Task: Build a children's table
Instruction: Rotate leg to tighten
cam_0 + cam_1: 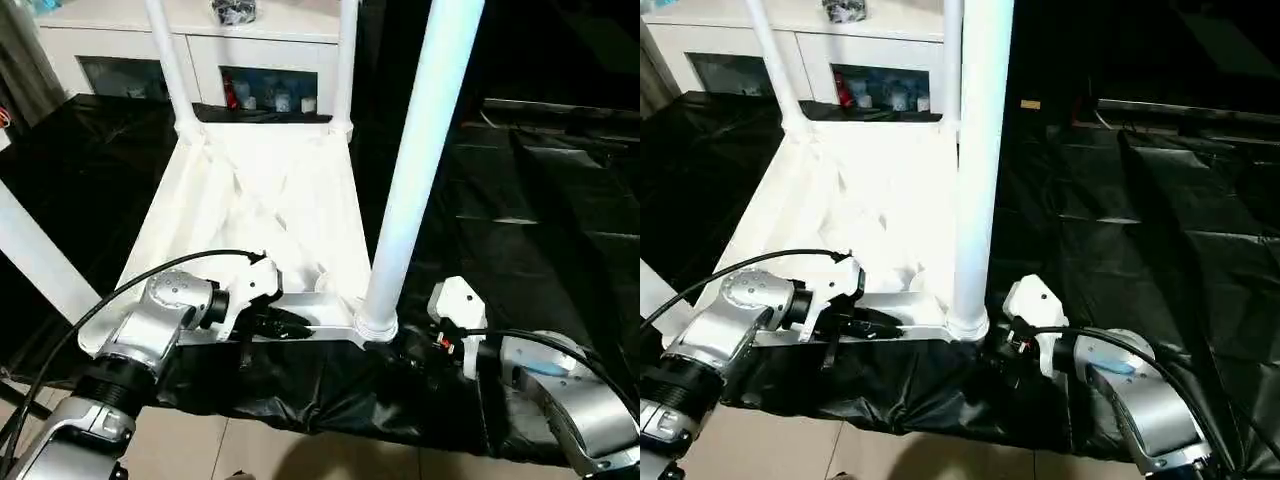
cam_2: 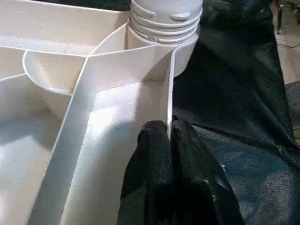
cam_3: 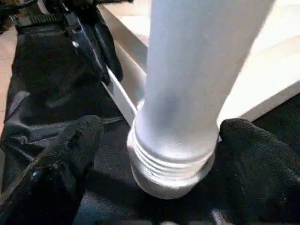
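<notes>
Left gripper (image 2: 169,136): fingers pinching shut on the tabletop's near edge wall.
Right gripper (image 3: 157,154): jaws standing wide, flanking the near leg (image 1: 415,170) at its threaded base.
Children's table (image 1: 270,200): lying upside down on the black-sheeted table (image 1: 560,200), legs pointing up.

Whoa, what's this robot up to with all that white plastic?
It is putting together a children's table, which lies upside down on a black-sheeted table with its legs pointing up. The left tool is shut on the thin side wall of the tabletop, pinching it near the closest corner. The right tool stands open, one finger on each side of the base of the nearest leg, whose threaded end sits in the corner socket.
</notes>
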`<state>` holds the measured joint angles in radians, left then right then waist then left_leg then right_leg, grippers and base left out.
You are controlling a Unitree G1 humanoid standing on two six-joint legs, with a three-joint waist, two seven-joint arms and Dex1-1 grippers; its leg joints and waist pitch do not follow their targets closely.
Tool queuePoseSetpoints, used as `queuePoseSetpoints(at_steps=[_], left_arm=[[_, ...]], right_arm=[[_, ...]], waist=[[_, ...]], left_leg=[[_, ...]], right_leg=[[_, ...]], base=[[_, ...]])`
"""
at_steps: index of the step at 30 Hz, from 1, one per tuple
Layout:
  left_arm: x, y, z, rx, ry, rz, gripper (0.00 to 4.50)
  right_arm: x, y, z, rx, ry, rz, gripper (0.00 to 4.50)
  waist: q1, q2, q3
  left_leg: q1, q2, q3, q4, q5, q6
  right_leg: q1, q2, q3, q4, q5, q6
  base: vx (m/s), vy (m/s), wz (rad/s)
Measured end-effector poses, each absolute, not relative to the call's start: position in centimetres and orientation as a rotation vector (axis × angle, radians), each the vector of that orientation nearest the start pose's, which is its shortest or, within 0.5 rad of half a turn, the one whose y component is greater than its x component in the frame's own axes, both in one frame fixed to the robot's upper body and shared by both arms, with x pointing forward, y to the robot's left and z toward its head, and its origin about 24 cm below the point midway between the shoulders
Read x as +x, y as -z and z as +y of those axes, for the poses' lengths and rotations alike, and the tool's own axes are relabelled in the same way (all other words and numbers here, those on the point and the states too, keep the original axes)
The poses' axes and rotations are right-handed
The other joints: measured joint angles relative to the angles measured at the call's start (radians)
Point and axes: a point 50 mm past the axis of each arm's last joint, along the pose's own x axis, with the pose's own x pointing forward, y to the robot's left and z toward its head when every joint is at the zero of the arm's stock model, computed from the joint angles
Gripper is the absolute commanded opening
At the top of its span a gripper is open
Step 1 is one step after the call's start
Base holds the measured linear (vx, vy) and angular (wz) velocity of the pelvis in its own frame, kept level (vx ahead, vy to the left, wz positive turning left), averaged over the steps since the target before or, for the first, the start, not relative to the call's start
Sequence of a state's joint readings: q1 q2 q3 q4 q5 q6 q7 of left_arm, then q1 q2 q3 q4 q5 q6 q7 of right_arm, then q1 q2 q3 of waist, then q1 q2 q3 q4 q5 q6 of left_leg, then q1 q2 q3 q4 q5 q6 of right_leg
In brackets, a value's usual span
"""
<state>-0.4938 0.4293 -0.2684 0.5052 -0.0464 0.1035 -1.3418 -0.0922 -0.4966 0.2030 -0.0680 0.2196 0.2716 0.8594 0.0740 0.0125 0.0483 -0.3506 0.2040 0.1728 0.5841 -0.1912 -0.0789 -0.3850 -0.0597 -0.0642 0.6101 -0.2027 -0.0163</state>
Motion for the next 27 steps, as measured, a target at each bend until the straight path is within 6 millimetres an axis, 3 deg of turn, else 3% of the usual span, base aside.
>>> queuePoseSetpoints(at_steps=[5,8,12,27], left_arm=[[29.2,-4.5,15.5,0.321,1.429,0.481,0.03],[28.7,-4.7,16.2,0.314,1.412,0.497,0.03],[27.9,-4.9,17.9,0.317,1.382,0.521,0.03],[27.9,-5.3,18.4,0.326,1.361,0.539,0.03]], right_arm=[[24.8,-4.9,-15.7,-0.224,-1.040,0.309,4.50],[25.2,-4.8,-15.6,-0.243,-1.048,0.309,4.50],[25.4,-4.4,-14.2,-0.216,-1.092,0.303,4.50],[27.7,-4.5,-11.5,-0.236,-1.186,0.251,4.50]], waist=[[-0.007,-0.003,0.001],[-0.018,-0.010,0.003],[-0.035,-0.018,0.003],[-0.026,-0.036,0.002]], left_leg=[[0.000,0.000,0.000,0.000,0.000,0.000],[0.000,0.001,0.000,-0.001,0.000,0.000],[0.001,0.001,0.000,-0.003,0.000,-0.001],[0.001,0.002,0.000,-0.003,0.001,-0.002]], right_leg=[[0.000,0.000,0.000,0.001,0.000,0.000],[0.000,0.000,0.000,0.001,-0.001,-0.001],[-0.001,0.002,-0.001,0.001,-0.002,-0.003],[-0.001,0.001,-0.001,0.003,-0.001,-0.004]], base=[[0.000,0.000,0.00],[0.000,0.000,0.00],[0.000,0.000,0.00],[0.000,0.000,0.00]])
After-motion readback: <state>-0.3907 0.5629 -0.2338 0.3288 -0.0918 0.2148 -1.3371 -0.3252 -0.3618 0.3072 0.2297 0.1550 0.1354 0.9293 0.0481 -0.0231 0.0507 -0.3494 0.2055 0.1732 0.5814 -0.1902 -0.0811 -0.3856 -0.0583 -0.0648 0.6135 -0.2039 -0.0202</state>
